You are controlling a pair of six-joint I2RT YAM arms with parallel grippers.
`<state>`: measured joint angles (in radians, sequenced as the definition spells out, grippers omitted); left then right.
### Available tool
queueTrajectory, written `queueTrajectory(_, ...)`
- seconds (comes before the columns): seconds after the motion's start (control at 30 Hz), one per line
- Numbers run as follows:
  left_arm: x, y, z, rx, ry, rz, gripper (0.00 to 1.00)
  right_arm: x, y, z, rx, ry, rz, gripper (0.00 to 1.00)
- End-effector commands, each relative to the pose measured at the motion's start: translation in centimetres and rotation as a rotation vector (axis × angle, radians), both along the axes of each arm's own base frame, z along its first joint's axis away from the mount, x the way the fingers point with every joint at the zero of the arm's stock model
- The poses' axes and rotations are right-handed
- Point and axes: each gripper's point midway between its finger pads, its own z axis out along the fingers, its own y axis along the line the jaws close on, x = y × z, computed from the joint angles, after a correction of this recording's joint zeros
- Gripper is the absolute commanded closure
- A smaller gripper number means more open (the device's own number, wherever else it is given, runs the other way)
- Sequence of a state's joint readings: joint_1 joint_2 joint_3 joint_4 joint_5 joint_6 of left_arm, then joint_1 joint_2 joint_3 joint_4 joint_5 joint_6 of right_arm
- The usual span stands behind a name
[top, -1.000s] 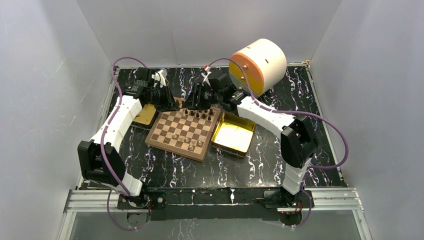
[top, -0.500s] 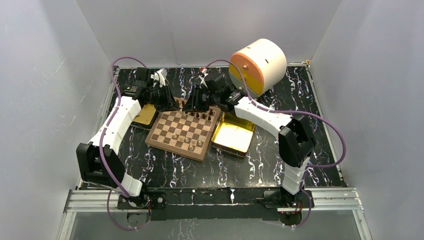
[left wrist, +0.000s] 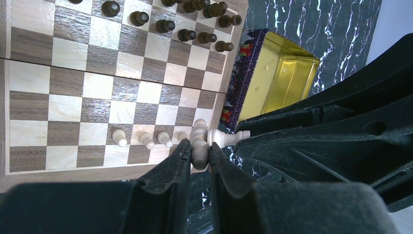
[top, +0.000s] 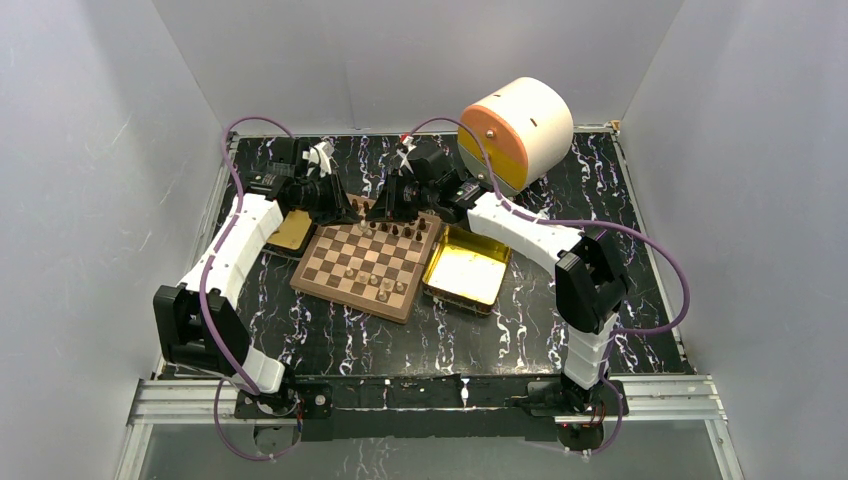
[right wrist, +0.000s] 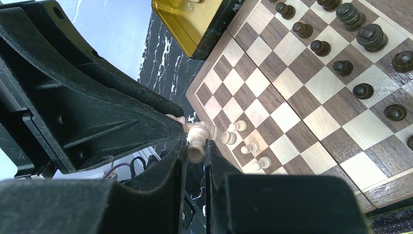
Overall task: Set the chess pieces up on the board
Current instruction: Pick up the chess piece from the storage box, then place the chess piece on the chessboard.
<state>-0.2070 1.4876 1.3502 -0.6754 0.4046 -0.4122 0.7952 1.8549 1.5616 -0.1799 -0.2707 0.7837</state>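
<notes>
Chess pieces (left wrist: 140, 18) on board (left wrist: 97, 78), gold tray (left wrist: 282, 73) beside

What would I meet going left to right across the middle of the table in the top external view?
Small shiny gold rectangular tray → square wooden checkered chessboard → larger open shiny gold rectangular tray.

One board (top: 365, 268) carries at least ten dark chess pieces (left wrist: 165, 25) and at least three standing pale pawns (left wrist: 146, 140). There is one pale chess piece (left wrist: 198, 134) in the left gripper (left wrist: 198, 155) and another in the right gripper (right wrist: 195, 148). Two gold trays (top: 470, 262) and one white-and-orange drum (top: 520, 125) sit on the counter (top: 400, 340).
</notes>
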Motion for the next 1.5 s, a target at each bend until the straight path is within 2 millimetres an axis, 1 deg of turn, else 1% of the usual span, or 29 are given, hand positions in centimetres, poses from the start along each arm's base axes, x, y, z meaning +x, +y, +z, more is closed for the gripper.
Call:
queueTrajectory(0.0, -0.8, 0.1, 1.2, -0.003, -0.040, -0.011, 0.90, 0.5, 0.5, 2.4, 0.030, -0.072, 0.006, 0.80)
queueTrajectory(0.27, -0.5, 1.1, 0.5, 0.061, -0.044, 0.018, 0.90, -0.2, -2.0, 1.8, -0.055, -0.107, -0.019, 0.80)
queueTrajectory(0.33, -0.3, 1.5, 0.2, 0.084, -0.043, 0.025, 0.90, -0.6, -2.6, 1.7, -0.078, -0.118, -0.017, 0.80)
queueTrajectory(0.43, 0.0, 2.5, -0.3, 0.141, -0.047, 0.048, 0.90, -1.5, -3.6, 0.9, -0.153, -0.139, -0.008, 0.80)
queueTrajectory(0.6, 0.6, 4.6, -0.4, 0.254, -0.076, 0.104, 0.90, -4.6, -4.5, -1.0, -0.312, -0.171, 0.036, 0.80)
queueTrajectory(0.77, 0.5, 5.2, -0.5, 0.282, -0.069, 0.113, 0.90, -7.7, -5.3, -3.3, -0.480, -0.219, 0.063, 0.80)
queueTrajectory(0.9, 0.6, 5.8, -0.5, 0.313, -0.071, 0.129, 0.90, -9.6, -5.9, -5.4, -0.576, -0.210, 0.088, 0.80)
queueTrajectory(1.03, 0.6, 6.1, -0.5, 0.331, -0.074, 0.140, 0.90, -10.2, -6.4, -7.0, -0.635, -0.192, 0.098, 0.80)
queueTrajectory(1.23, 0.6, 6.4, -0.5, 0.343, -0.076, 0.143, 0.90, -10.7, -6.5, -8.3, -0.673, -0.183, 0.105, 0.80)
queueTrajectory(1.3, 0.6, 6.5, -0.4, 0.348, -0.080, 0.148, 0.90, -10.9, -6.7, -9.0, -0.693, -0.177, 0.107, 0.80)
queueTrajectory(1.43, 0.4, 6.8, -0.3, 0.357, -0.086, 0.153, 0.90, -11.3, -6.5, -9.5, -0.693, -0.165, 0.108, 0.80)
queueTrajectory(1.47, 0.5, 7.2, -0.3, 0.377, -0.088, 0.167, 0.90, -11.4, -6.4, -9.5, -0.688, -0.165, 0.110, 0.80)
